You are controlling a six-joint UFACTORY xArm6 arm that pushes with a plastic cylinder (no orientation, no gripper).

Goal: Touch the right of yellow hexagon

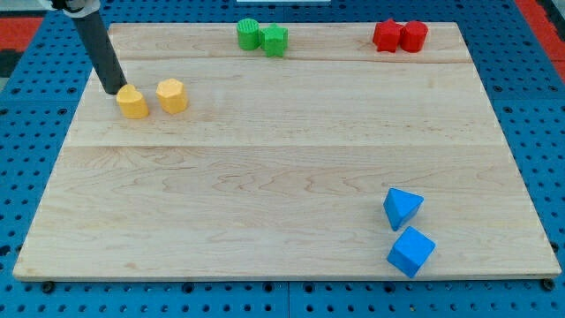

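One dark rod serves as our tool; its lower end, my tip (116, 90), rests on the wooden desk (282, 168) near the view's upper left. Having no jaws, it grasps nothing and can only push. My tip sits just at the upper left of a yellow block (132, 102) whose shape is hard to make out, seemingly touching it. Just beside that block, on the view's right, stands the yellow hexagon (172, 95).

We judge the task not yet done: my tip is on the wrong side, with the other yellow block between it and the hexagon. What remains is to travel around both and meet the hexagon's right face.

Farther out, two green blocks (262, 37) and two red blocks (399, 36) sit along the top edge, and two blue blocks (407, 231) lie at lower right.
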